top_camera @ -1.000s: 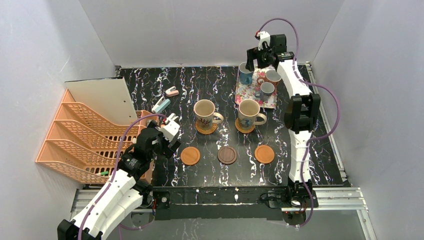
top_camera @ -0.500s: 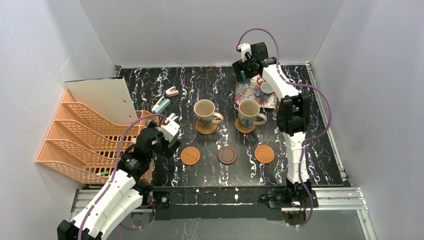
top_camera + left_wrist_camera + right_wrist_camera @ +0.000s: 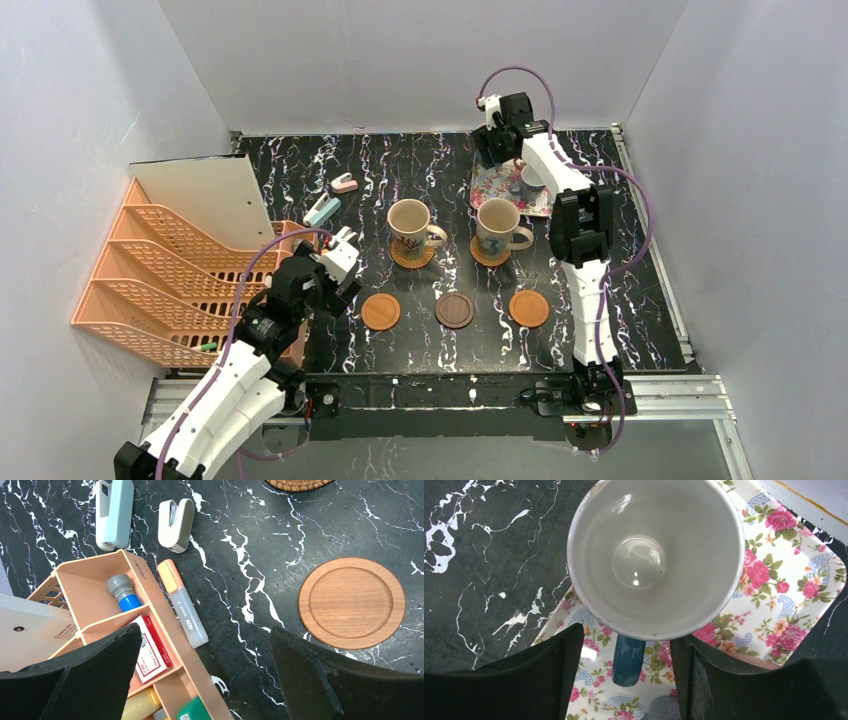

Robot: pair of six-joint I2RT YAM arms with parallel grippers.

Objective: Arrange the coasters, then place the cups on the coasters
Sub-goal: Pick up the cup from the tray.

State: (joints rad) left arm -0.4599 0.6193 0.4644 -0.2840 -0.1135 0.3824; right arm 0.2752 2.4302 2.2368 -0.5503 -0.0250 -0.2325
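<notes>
A white-lined cup (image 3: 655, 555) with a blue handle (image 3: 629, 662) stands on the pink floral tray (image 3: 794, 595). My right gripper (image 3: 626, 639) (image 3: 497, 145) is open over it, one finger on each side of the handle with small gaps. A second small cup (image 3: 533, 178) sits on the tray. Two big beige cups (image 3: 410, 226) (image 3: 498, 226) stand on rattan coasters (image 3: 412, 258) (image 3: 484, 254). In front lie two orange-brown coasters (image 3: 380, 311) (image 3: 529, 308) and a dark brown coaster (image 3: 455, 310). My left gripper (image 3: 205, 632) (image 3: 345, 252) is open and empty, left of a wooden coaster (image 3: 351, 602).
An orange stacked file rack (image 3: 150, 270) fills the left side. A peach desk organizer (image 3: 150, 610) with pens lies under my left gripper, next to a highlighter (image 3: 182, 605) and two staplers (image 3: 115, 512) (image 3: 175, 525). White walls close in the table.
My right arm has swung left and dropped from above the tray onto the blue-handled cup, and its jaws have narrowed around the handle. The left arm has not moved.
</notes>
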